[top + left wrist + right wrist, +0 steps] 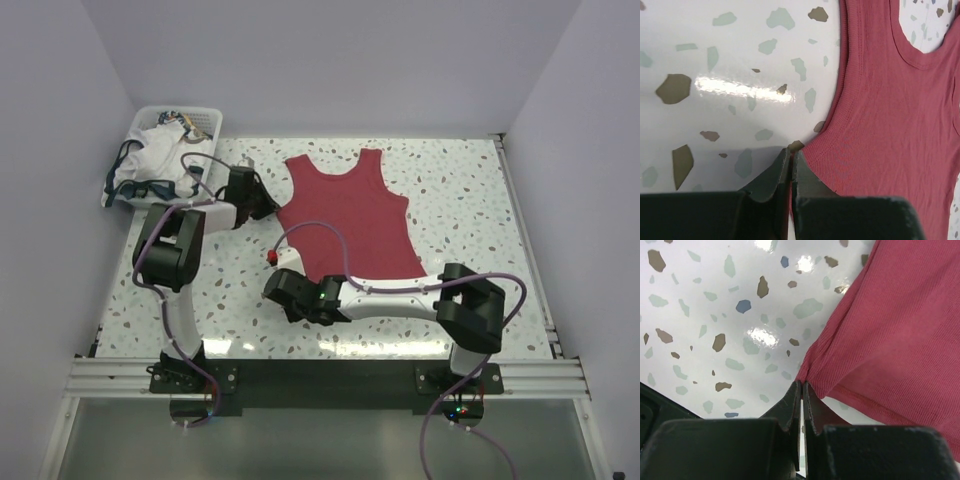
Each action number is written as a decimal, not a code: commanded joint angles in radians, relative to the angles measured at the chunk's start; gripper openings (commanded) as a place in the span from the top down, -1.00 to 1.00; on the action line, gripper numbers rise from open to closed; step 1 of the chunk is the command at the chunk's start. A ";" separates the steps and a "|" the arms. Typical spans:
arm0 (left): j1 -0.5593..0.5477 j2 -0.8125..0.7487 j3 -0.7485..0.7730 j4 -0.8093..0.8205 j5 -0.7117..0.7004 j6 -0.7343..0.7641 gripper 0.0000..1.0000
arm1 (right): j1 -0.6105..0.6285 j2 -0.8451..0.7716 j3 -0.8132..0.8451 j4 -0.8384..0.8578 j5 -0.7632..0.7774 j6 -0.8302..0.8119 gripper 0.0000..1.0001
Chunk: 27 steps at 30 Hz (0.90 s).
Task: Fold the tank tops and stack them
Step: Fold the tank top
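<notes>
Only from above: white tank top (150,160) heaped in basket (205,118); red tank top (350,215) flat on table (470,200). Close up: right gripper (803,385) pinching its puckered hem corner; left gripper (791,156), jaws together, at its side edge.

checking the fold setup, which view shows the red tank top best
Top external: the red tank top lies spread flat, almost all of it visible. Left wrist shows one armhole edge, part of the neckline and much of the body; right wrist only a lower corner.
</notes>
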 commanded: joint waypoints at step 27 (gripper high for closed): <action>0.024 -0.134 0.133 -0.203 -0.137 0.017 1.00 | -0.097 -0.101 -0.079 0.192 -0.183 0.084 1.00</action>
